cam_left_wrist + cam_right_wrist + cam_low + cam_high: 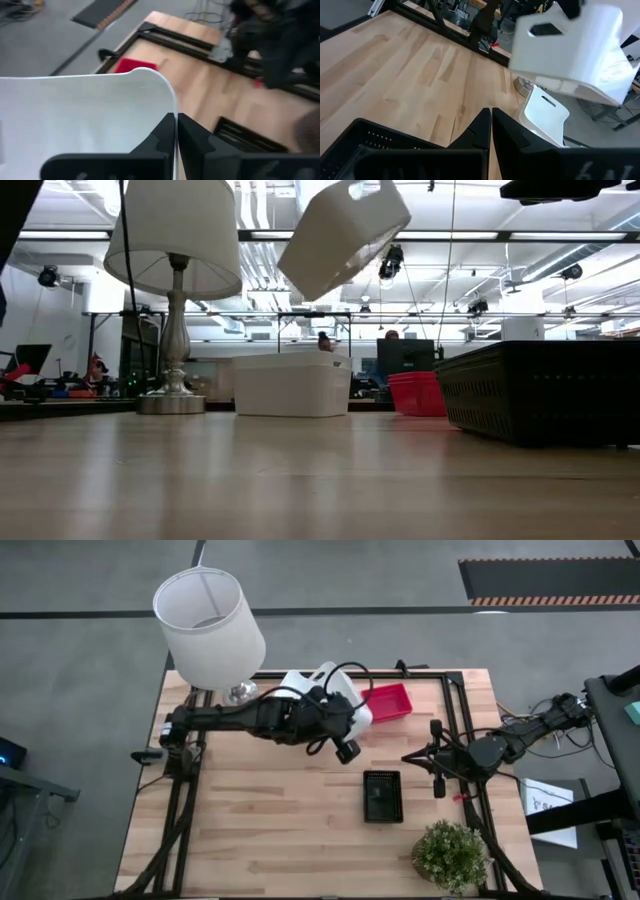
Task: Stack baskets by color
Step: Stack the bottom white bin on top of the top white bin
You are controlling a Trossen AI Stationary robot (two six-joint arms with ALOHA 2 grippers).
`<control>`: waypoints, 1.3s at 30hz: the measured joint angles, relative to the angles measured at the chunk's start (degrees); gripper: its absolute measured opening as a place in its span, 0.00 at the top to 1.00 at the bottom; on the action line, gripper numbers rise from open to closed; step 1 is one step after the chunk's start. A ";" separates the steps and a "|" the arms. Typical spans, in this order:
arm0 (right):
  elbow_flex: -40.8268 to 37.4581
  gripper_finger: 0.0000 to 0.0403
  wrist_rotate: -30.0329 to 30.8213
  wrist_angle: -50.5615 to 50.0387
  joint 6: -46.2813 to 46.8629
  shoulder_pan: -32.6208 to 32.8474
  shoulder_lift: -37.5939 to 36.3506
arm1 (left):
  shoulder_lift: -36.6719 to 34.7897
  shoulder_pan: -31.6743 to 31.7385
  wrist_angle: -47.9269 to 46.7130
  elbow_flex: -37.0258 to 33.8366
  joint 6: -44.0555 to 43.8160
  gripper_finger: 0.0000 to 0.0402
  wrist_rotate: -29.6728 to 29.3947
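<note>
Gripping white basket (85, 120) rim, left fingers (162, 132) clamped | low view: airborne, tilted | right fingers (482, 125) together

No readable text, label, brand, number or sign anywhere. Faint dark marks on the white sheet of paper (548, 802) beside the table's right edge, too small to make out. Diagonal orange-and-white hazard striping along the edge of the dark floor mat (553, 600), a pattern only, without letters. Nothing printed on the baskets or lampshade; only pale, unreadable marks on the grippers.
</note>
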 joint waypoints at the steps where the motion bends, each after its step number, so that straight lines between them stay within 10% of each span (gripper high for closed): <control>1: 0.00 0.98 0.00 -0.04 0.03 0.00 0.00 | 0.10 0.57 -0.19 -0.22 0.38 1.00 -0.63; 10: 0.00 0.98 0.00 -0.10 0.20 0.00 0.00 | 3.11 5.30 -3.72 -2.91 0.36 1.00 -15.04; 39: -0.35 0.98 0.02 -0.52 0.68 0.00 0.02 | 9.75 14.56 -6.03 -8.02 -9.78 1.00 -9.07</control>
